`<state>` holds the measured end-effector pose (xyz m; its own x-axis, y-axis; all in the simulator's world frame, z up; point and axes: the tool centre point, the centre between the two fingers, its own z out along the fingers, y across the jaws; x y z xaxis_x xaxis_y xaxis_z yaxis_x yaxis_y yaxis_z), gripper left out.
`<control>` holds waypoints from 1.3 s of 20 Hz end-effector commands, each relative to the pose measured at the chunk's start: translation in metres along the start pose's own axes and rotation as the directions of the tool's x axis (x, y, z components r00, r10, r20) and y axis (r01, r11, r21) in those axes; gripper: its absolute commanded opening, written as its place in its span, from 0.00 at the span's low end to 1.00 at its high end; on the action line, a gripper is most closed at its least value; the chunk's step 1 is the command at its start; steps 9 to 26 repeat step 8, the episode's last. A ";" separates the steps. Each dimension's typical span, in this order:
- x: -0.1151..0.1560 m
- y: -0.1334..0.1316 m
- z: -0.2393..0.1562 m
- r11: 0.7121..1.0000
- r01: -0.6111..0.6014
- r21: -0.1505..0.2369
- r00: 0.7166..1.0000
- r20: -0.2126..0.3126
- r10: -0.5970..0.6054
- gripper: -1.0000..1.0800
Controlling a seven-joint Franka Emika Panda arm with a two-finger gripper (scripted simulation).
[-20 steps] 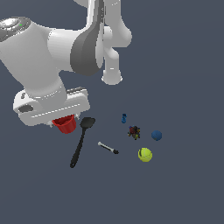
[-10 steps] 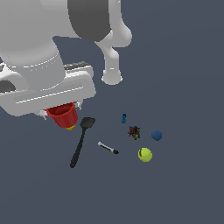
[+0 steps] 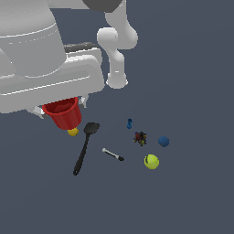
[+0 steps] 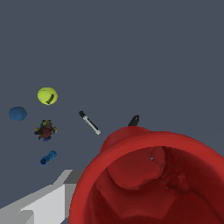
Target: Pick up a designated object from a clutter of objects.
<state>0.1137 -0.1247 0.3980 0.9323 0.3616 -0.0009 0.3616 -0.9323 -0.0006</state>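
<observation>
- Fingers (image 3: 61, 109) were closed on red cup (image 3: 62, 113), held clear above counter (image 3: 183, 196).
- Yellow ball (image 3: 72, 132) lay just below the fingers; black spatula (image 3: 85, 147) lay beside it.
- Tennis ball (image 4: 47, 96) sat well apart from the fingers.

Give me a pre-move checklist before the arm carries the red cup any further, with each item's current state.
1. Red cup is at the gripper: ok; it hangs right under the arm's hand and fills the wrist view.
2. Grip secure: cannot tell; the fingers are partly hidden in both views.
3. Right object taken: ok; the yellow ball sits below the cup, not in the gripper.
4. Cup clear of the black spatula: ok; the spatula lies apart on the floor.
5. Other clutter apart from the cup: ok; marker, tennis ball, blue ball, dark toy and small blue piece lie toward the exterior view's right.
</observation>
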 end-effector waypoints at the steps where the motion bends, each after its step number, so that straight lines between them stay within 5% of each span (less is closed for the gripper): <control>1: 0.003 -0.001 -0.007 1.000 0.000 -0.001 1.000 -0.001 0.000 0.00; 26: 0.006 -0.001 -0.013 1.000 0.000 -0.001 1.000 -0.001 0.000 0.00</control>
